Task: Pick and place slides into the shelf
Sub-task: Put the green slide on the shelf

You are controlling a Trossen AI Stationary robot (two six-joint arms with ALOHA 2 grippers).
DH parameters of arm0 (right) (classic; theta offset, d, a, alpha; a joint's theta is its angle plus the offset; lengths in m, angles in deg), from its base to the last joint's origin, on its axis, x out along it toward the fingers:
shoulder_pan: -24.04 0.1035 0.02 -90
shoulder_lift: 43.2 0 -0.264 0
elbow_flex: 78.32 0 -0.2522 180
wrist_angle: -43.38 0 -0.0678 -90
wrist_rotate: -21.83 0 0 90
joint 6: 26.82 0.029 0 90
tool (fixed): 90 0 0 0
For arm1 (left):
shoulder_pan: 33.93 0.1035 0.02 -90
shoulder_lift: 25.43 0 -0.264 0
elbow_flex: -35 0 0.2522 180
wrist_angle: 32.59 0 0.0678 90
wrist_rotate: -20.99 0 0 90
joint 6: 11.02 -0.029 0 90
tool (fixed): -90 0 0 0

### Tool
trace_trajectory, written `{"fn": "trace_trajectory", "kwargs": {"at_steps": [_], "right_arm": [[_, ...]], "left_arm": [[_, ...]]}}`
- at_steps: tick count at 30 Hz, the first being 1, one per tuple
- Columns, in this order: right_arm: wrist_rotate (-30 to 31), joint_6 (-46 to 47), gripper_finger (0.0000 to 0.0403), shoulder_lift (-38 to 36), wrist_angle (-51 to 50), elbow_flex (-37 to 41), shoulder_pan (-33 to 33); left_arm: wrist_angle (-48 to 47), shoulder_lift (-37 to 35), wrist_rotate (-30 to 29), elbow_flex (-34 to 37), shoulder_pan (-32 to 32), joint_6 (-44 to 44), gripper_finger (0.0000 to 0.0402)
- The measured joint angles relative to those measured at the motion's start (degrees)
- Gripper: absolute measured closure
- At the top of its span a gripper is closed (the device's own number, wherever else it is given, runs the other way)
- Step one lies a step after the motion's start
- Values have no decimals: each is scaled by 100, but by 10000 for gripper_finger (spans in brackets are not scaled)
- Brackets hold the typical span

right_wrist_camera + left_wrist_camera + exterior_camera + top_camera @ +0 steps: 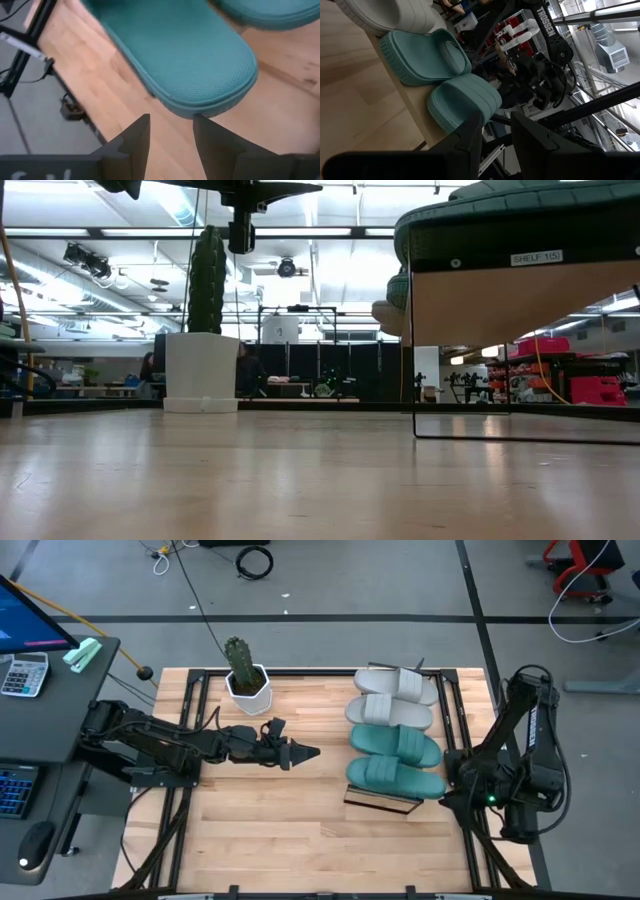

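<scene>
Slides: you have all four lying side by side on top of the shelf (383,802), at the right half of the table (260,830).
Grey slides: the two light grey slides (395,697) take the far end of the row, next to the table's far edge.
Teal slides: the two teal slides (396,759) fill the near end of the row; the nearest one reaches to the shelf's near end.
Shelf: your low view shows its light wooden plank (520,295) raised on a thin dark frame, a small label on its dark edge, and a teal sole resting above it.
Left end effector: your left end effector (303,752) hangs over the middle of the table, pointing toward the shelf and apart from it. Its fingers (470,137) stand slightly spread with nothing between them.
Left wrist view: you see both teal slides (442,75) ahead, with the edge of a grey one beyond.
Right end effector: your right end effector (171,131) sits at the table's right edge, just beside the teal slides. Its fingers (139,135) are parted and empty, with a teal slide (185,55) ahead of the tips, not touching.
Cactus: a potted cactus (243,673) stands in a white pot near the far edge of the table, well apart from the shelf.
</scene>
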Motion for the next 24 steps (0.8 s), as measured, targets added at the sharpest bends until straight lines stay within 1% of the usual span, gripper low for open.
{"fn": "trace_trajectory", "kwargs": {"at_steps": [7,12,19,24], "right_arm": [[2,-355,245,0,-121,0,-437],[1,-580,245,0,-119,0,-618],[5,-703,245,-2,208,0,-651],[17,-1073,245,-2,423,0,-693]], "left_arm": [[2,0,0,0,0,15,294],[2,0,2,0,-32,34,294],[2,0,2,0,-123,61,294],[4,0,0,0,-131,61,294]]}}
